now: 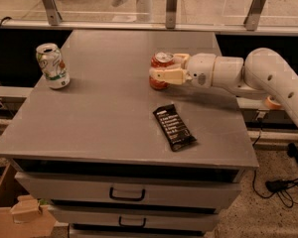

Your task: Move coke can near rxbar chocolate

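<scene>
The coke can (160, 63), red with a silver top, stands upright on the grey table (104, 113) right of centre. My gripper (165, 69) reaches in from the right, its cream fingers (166, 76) open around the can's sides. The white arm (258, 76) stretches off to the right edge. The rxbar chocolate (174, 127), a flat black wrapper with white lettering, lies on the table in front of the can, about a can's height nearer to the front edge.
A white and green can (52, 66) stands near the table's left edge. The table top sits over drawers (126, 195). A glass rail with metal posts (172, 6) runs along the back. A cardboard box (20, 212) is on the floor at lower left.
</scene>
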